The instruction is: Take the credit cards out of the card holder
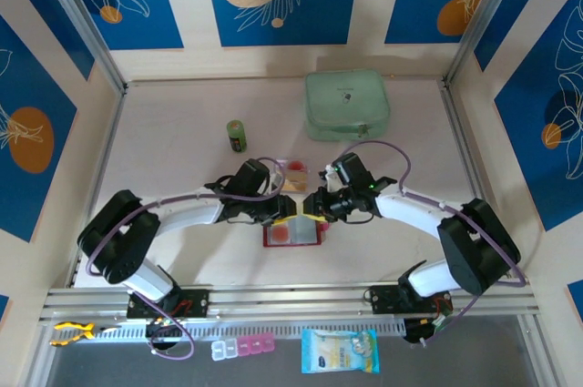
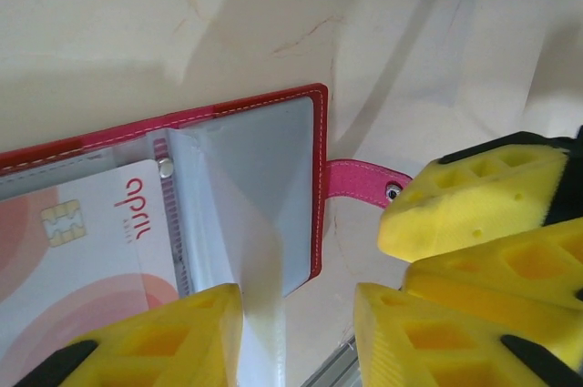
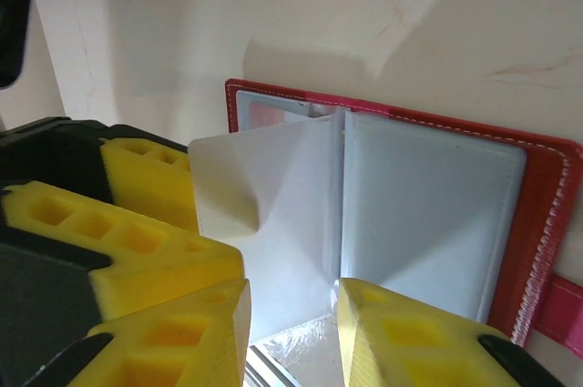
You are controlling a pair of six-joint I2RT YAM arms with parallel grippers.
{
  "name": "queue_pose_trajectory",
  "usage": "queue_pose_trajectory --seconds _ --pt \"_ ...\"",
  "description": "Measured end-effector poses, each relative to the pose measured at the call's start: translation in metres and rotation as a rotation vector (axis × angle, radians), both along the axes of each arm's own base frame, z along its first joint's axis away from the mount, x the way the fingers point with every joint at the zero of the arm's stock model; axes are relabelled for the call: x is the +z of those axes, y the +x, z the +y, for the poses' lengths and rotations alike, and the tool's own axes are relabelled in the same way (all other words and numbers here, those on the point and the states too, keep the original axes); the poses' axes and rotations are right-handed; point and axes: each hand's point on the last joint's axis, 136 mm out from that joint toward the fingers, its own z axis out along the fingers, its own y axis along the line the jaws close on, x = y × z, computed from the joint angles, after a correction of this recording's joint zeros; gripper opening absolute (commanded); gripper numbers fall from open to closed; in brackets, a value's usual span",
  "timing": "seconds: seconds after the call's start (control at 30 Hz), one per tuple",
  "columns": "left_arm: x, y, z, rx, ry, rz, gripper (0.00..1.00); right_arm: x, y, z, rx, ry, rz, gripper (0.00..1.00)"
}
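Observation:
The red card holder (image 1: 293, 234) lies open on the table between both arms. In the left wrist view the card holder (image 2: 319, 178) has a white credit card (image 2: 82, 250) with reddish bands in its left pocket, and its red tab (image 2: 360, 182) sticks out to the right. A clear pocket leaf (image 2: 246, 250) stands up against one finger of my left gripper (image 2: 296, 341), whose jaws are apart. My right gripper (image 3: 291, 332) is open over the card holder (image 3: 547, 214), with a raised clear leaf (image 3: 273, 223) between its fingers. Two credit cards (image 1: 293, 176) lie on the table just behind the grippers. From above, my left gripper (image 1: 288, 214) and right gripper (image 1: 313, 214) nearly touch.
A mint green zip case (image 1: 347, 105) sits at the back right, and a small green bottle (image 1: 237, 136) stands at the back centre. A pill organiser (image 1: 242, 347), a blue packet (image 1: 339, 351) and a yellow tool (image 1: 71, 330) lie below the front rail.

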Motion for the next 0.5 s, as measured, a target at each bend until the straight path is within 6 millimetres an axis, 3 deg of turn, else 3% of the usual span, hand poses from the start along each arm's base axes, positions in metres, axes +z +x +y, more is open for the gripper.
queue_pose_trajectory --seconds 0.5 --pt "-0.009 0.003 -0.031 -0.054 -0.003 0.011 0.44 0.016 0.001 -0.028 -0.069 -0.025 -0.05 0.34"
